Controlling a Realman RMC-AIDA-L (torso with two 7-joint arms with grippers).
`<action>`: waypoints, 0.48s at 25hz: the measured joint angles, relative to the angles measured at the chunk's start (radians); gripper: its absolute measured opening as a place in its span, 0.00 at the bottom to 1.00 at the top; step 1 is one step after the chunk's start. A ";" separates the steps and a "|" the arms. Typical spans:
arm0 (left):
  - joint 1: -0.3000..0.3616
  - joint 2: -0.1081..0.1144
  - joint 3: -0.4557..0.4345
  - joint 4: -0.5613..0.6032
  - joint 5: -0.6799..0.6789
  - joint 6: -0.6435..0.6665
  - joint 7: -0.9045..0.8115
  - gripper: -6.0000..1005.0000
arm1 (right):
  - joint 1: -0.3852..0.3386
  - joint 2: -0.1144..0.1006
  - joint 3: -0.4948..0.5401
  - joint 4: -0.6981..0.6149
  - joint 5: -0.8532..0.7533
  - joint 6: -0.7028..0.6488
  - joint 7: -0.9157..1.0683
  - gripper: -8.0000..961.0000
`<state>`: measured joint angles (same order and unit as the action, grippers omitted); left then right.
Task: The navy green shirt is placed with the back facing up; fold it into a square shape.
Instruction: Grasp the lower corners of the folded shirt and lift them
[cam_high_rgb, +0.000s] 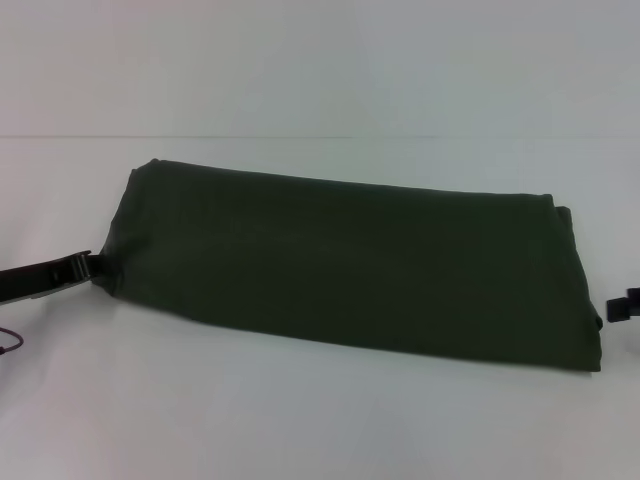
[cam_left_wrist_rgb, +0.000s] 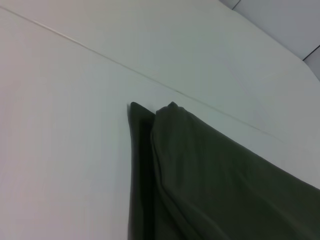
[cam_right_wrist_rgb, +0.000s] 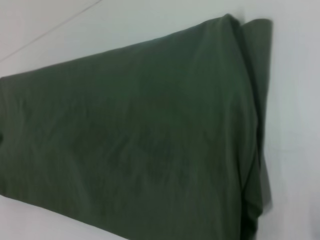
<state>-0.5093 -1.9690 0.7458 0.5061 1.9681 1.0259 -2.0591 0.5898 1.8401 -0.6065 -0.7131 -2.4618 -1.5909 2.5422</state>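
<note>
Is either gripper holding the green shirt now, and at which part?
Yes. The left gripper is holding the left end of the navy green shirt; the right gripper is beside its right end.

We see a plain white table (cam_high_rgb: 320, 430) under soft, even light, a thin seam (cam_high_rgb: 200, 137) crossing its far side.

No lettering, label, brand, number or sign is showing legibly anywhere in these views, and the navy green shirt (cam_high_rgb: 350, 265) is presenting only plain, unmarked dark fabric.
</note>
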 joint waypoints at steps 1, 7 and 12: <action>0.000 0.000 0.001 0.001 0.000 0.000 0.001 0.03 | 0.009 0.004 -0.005 0.003 -0.009 0.004 0.003 0.96; 0.002 -0.001 -0.001 0.002 0.000 0.003 0.003 0.03 | 0.045 0.040 -0.024 0.004 -0.045 0.043 0.009 0.96; 0.007 -0.001 -0.006 0.002 0.000 0.005 0.004 0.03 | 0.052 0.058 -0.045 0.017 -0.046 0.079 0.005 0.96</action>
<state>-0.5019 -1.9704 0.7395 0.5078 1.9681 1.0304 -2.0555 0.6417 1.8980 -0.6510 -0.6956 -2.5082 -1.5122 2.5476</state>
